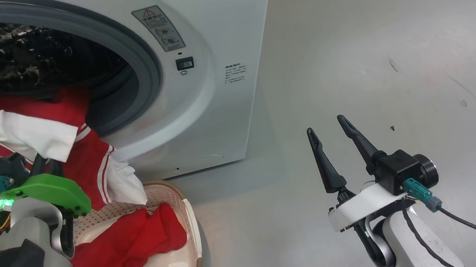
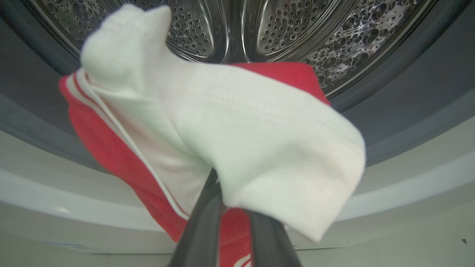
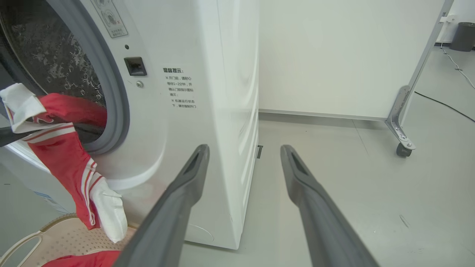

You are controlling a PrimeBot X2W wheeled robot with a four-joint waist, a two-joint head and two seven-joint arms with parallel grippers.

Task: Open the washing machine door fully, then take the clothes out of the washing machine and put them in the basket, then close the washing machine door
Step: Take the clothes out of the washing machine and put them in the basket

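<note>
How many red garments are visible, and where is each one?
2. The plain red garment lies in the basket. The red-and-white garment hangs from the washing machine opening, pinched by the left gripper, its end over the basket. More may be hidden inside the drum.

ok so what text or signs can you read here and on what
"温馨提示:" heads the printed notice on the washing machine front.
The lines under that heading are too small to read surely.
On the grey label higher up: a warning triangle sign, its text too blurred.
</note>
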